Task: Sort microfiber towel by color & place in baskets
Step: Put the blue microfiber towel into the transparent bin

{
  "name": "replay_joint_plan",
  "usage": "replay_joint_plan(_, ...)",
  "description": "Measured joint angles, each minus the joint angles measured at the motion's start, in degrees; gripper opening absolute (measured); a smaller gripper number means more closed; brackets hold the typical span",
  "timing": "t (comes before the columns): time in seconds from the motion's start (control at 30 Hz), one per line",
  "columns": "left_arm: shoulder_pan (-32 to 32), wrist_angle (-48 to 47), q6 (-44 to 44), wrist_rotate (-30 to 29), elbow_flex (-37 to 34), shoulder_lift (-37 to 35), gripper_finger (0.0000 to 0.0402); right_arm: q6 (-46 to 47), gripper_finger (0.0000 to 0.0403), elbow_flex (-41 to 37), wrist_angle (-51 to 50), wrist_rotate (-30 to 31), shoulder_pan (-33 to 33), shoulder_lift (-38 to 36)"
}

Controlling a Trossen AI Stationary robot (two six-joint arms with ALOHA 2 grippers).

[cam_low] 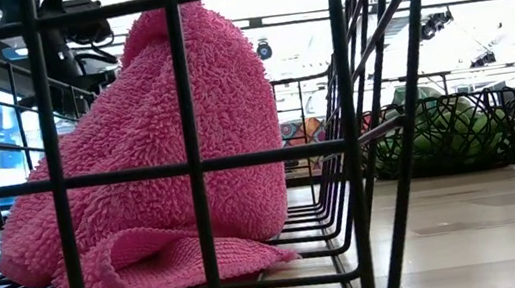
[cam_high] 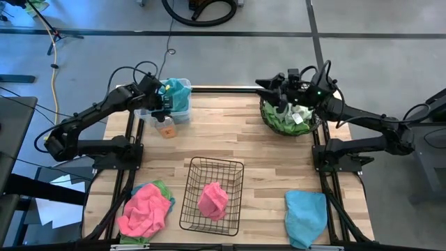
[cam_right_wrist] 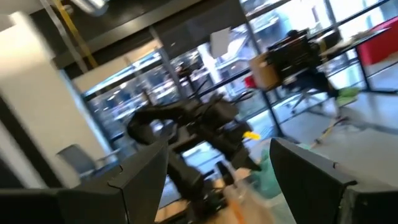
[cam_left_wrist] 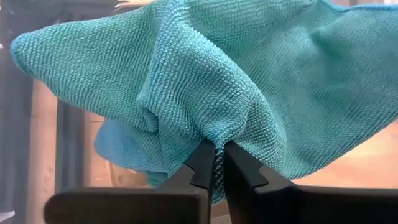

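Note:
My left gripper is at the far left over the clear bin, shut on a light blue towel bunched at the bin's top. My right gripper hangs open and empty above the far left rim of the round woven basket, which holds green towels. A pink towel lies in the black wire basket. A pink and a green towel lie piled on the table at the near left. Another blue towel lies at the near right. My left gripper pinches a gathered fold of the blue towel between its two fingertips, slanting down from the table's left. The cloth puckers at the fingertips and spreads out beyond them. Its far part lies over the clear bin.
A small orange block sits on the table just in front of the clear bin. Bare wood lies between the bin and the round basket, and between the wire basket and the near-right towel. Black frame rails run along both table sides.

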Motion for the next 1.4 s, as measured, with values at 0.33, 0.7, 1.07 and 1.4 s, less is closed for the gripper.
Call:
replay_joint_plan(0.33, 0.0, -2.4, 4.2, 1.0, 0.0, -0.6, 0.0062, 1.1, 0.0277, 0.0, -0.2, -2.7, 0.0, -0.4)
replay_joint_plan(0.7, 0.0, -1.7, 2.6, -1.2, 0.0, -7.2, 0.0132, 2.4, 0.0277, 0.0, 0.0, -2.8, 0.0, -1.1)
replay_joint_plan(1.07, 0.1, 1.9, 0.9, 2.3, 0.0, -15.3, 0.0172, 2.2, 0.0277, 0.0, 1.2, -2.8, 0.0, -1.1)
replay_joint_plan(1.4, 0.0, 5.4, -0.6, 5.4, 4.2, -17.9, 0.0173, 5.2, 0.0277, 0.0, 7.9, -5.8, 0.0, -1.1)
